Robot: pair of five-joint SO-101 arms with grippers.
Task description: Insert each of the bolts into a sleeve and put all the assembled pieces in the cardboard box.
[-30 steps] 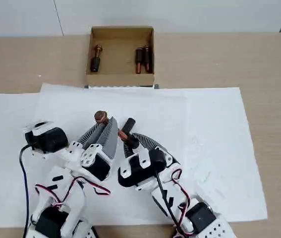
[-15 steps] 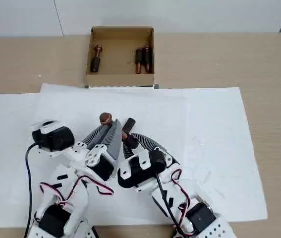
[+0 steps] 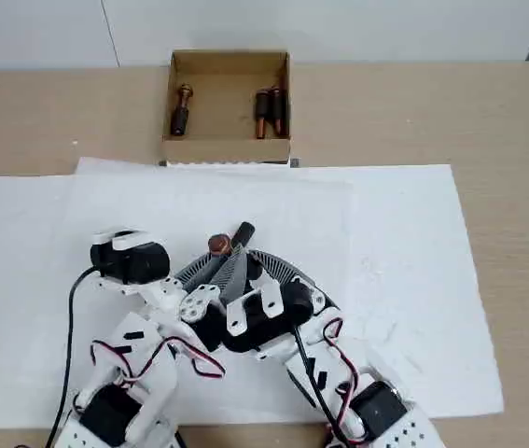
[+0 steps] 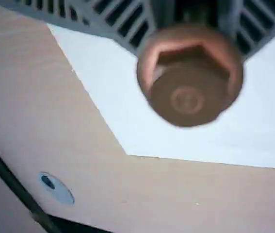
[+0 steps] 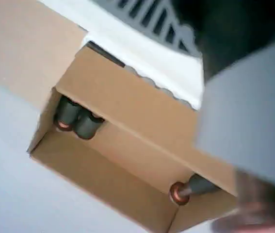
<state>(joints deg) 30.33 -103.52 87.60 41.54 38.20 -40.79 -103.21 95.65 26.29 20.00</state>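
In the high view, the insertion step is judged to be in hand. Three assembled pieces (image 3: 262, 114) are already lying in the open brown cardboard box (image 3: 227, 149) at 12 o'clock on the tan worktop (image 3: 432, 112). A further pair is held over the white paper sheet (image 3: 385, 243), toward 6 o'clock. The copper-coloured hex-headed metal bolt (image 3: 217, 245) is gripped by the left hand (image 3: 215, 263), which is closed on its shank with the head uppermost. The short dark cylindrical sleeve (image 3: 243, 230) is clamped in the right hand (image 3: 249, 250) and lies just beside the bolt, at its 1 o'clock. Whether the two touch cannot be told.

In the left wrist view, the bolt head (image 4: 189, 77) is seen seated between the grey ribbed fingers (image 4: 103, 19), with paper and worktop beyond it.

In the right wrist view, the box (image 5: 127, 111) is faced, and paired pieces (image 5: 74, 119) are visible against its inner wall. A grey finger (image 5: 244, 121) is seen close to the camera.

The next move is judged to call for the shank being lined up with the sleeve's bore and pushed along its axis. The joined piece must then be carried toward 12 o'clock.
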